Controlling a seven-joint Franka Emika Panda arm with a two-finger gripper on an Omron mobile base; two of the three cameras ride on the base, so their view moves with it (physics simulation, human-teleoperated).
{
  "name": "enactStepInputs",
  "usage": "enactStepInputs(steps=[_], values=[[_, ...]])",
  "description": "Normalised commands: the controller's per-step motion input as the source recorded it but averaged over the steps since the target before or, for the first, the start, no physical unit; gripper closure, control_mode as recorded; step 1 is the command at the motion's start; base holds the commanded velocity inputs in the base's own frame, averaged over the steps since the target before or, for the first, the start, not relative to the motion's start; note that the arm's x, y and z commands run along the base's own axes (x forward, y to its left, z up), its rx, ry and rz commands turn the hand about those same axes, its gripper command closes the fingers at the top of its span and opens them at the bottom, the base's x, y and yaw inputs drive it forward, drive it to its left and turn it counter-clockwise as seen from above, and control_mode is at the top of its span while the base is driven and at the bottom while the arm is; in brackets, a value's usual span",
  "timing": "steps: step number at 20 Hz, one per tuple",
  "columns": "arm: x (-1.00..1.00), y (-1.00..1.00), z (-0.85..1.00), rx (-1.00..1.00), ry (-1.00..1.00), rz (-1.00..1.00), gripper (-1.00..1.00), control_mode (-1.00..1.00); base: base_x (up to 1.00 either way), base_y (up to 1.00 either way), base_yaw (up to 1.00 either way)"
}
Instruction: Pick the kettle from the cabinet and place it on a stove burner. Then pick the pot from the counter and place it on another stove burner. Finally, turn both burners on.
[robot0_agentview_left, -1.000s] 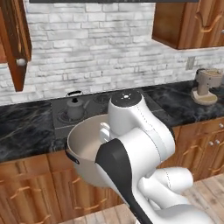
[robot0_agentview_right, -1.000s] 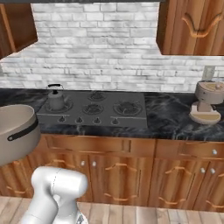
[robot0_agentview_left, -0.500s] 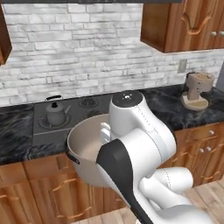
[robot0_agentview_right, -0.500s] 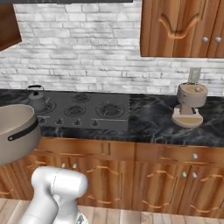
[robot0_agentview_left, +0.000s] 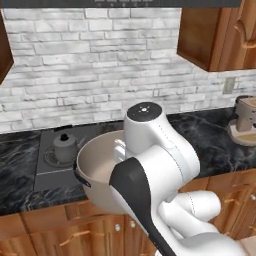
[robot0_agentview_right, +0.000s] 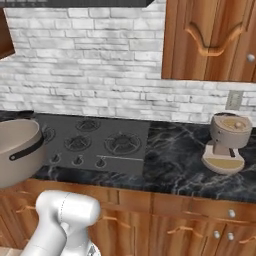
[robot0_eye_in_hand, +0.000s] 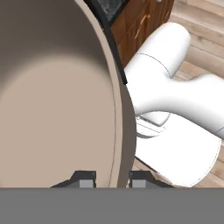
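Note:
The beige pot (robot0_agentview_left: 100, 165) hangs in the air in front of the counter (robot0_agentview_left: 20, 192), level with the cooktop's front edge. My gripper (robot0_eye_in_hand: 113, 180) is shut on its rim, one fingertip inside the pale bowl and one outside. From the right base camera, the pot (robot0_agentview_right: 17, 150) sits at the far left, dark side handle towards me. The small dark kettle (robot0_agentview_left: 64, 146) stands on the left burner, just beyond the pot. Other burners (robot0_agentview_right: 122, 142) on the dark grey cooktop (robot0_agentview_right: 131, 131) are bare, with small knobs (robot0_agentview_right: 100, 162) along the front.
A beige countertop appliance (robot0_agentview_right: 227, 142) stands on the black marble to the right of the stove. Reddish-brown wall cabinets (robot0_agentview_right: 210, 40) hang above it. Wooden drawers and doors (robot0_agentview_right: 190, 220) run below the counter. My white arm (robot0_agentview_left: 160, 165) hides much of the cooktop.
The whole scene has shifted left and drawn nearer in both base views, so the base has driven. The pot stays held in the same place relative to the arm.

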Motion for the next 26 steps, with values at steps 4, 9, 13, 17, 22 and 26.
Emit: enactStepInputs(steps=[4, 9, 13, 17, 22, 26], values=[[0.0, 0.0, 0.0, 0.0, 0.0, 0.0, 1.0, 1.0, 0.48, 0.0, 0.04], [0.0, 0.0, 0.0, 0.0, 0.0, 0.0, 1.0, 1.0, 0.48, 0.03, 0.01], [0.0, 0.0, 0.0, 0.0, 0.0, 0.0, 1.0, 1.0, 0.37, 0.22, 0.0], [0.0, 0.0, 0.0, 0.0, 0.0, 0.0, 1.0, 1.0, 0.35, 0.25, 0.0], [0.07, 0.04, 0.0, 0.0, 0.02, 0.0, 1.0, -1.0, 0.33, 0.21, 0.0], [0.18, 0.05, 0.0, 0.0, 0.06, 0.0, 1.0, -1.0, 0.0, 0.0, 0.0]])
